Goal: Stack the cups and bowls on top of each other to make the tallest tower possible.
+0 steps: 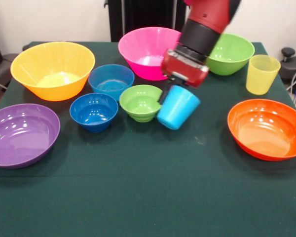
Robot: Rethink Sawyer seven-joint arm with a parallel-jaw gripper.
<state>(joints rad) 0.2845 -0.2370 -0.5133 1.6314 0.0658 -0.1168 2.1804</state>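
My gripper [170, 92] is shut on the light blue cup [178, 107] and holds it tilted, just above the cloth. The cup's lower end hangs right beside the small lime green bowl [140, 102]. The small dark blue bowl [93, 111] sits left of that, and the light blue bowl [111, 80] sits behind the two. The yellow ribbed cup [262, 74] stands upright at the far right. All bowls stand singly, mouth up; no tower stands.
Larger bowls ring the table [148, 197]: yellow-orange [53, 70] at far left, pink [145, 49] at the far middle partly behind the arm, green [232, 54] at far right, purple [22, 134] at near left, orange [267, 129] at near right.
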